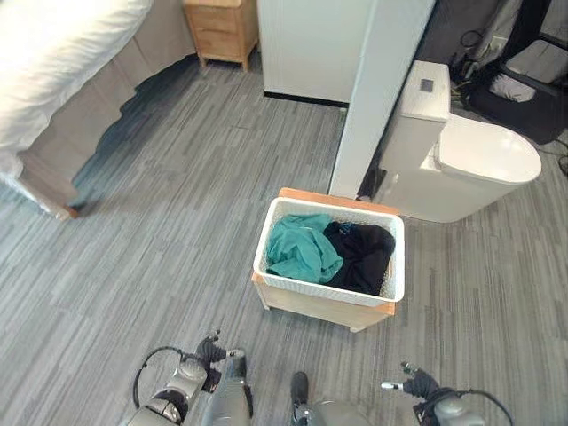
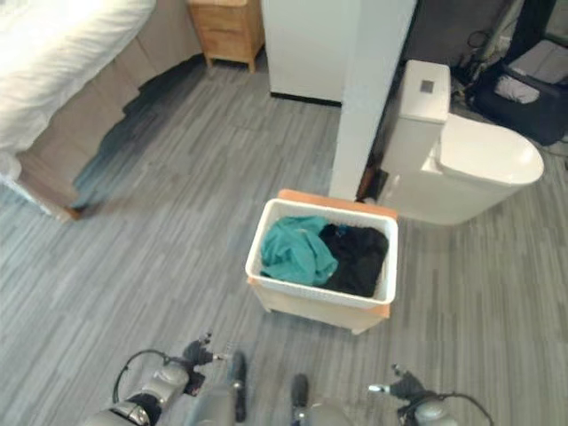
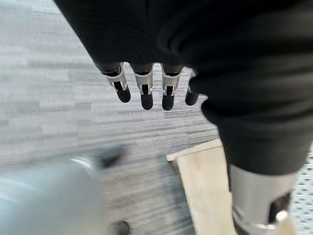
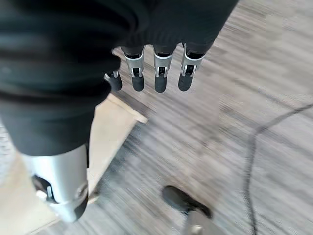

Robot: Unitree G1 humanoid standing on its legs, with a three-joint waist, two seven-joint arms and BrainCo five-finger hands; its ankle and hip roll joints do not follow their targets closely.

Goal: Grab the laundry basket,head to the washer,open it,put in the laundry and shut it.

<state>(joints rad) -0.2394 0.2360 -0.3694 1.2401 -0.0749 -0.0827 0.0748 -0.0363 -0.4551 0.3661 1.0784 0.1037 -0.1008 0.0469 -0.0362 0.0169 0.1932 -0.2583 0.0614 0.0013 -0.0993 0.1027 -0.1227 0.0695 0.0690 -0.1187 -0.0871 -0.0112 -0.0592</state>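
The left hand (image 3: 146, 90) is being held low with fingers straight, nothing gripped. The laundry basket (image 1: 293, 288) is being left on the floor ahead, teal and black laundry (image 1: 333, 250) inside. The right hand (image 4: 156, 78) is likewise open and empty. Opposite rims should probably be gripped evenly.

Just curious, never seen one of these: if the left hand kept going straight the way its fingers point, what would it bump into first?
Probably just the grey floor. The left hand points down at bare flooring, with the wooden basket stand off to one side. Depth is hard to judge.
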